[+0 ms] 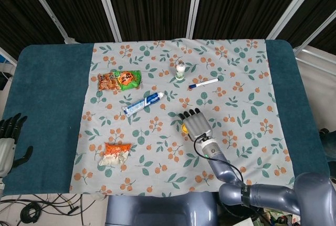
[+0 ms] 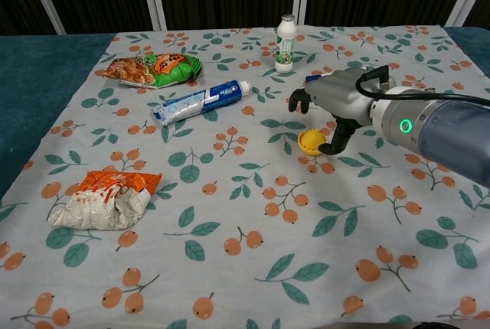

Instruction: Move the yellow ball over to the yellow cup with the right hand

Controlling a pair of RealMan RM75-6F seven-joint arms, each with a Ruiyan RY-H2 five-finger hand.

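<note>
One yellow cup (image 2: 311, 141) is being hovered over by the right hand (image 2: 337, 99), fingers (image 2: 298, 100) spread wide, gripping nothing. One toothpaste tube (image 2: 201, 102), one small bottle (image 2: 285, 43) and two snack packets are being carried by the floral-clothed counter (image 2: 230, 214).

From my chest cam, my right hand (image 2: 331, 107) hangs over the yellow cup (image 2: 311, 141), fingers spread apart, thumb down at the cup's 3 o'clock side; can't tell if it touches. Cup sits on the floral cloth (image 2: 230, 214). At the cup's 12 o'clock stands a small bottle (image 2: 285, 43), at 10 o'clock a toothpaste tube (image 2: 200, 102), beyond it a green snack bag (image 2: 153, 69). At 8 o'clock, a crumpled orange packet (image 2: 107, 199).
</note>
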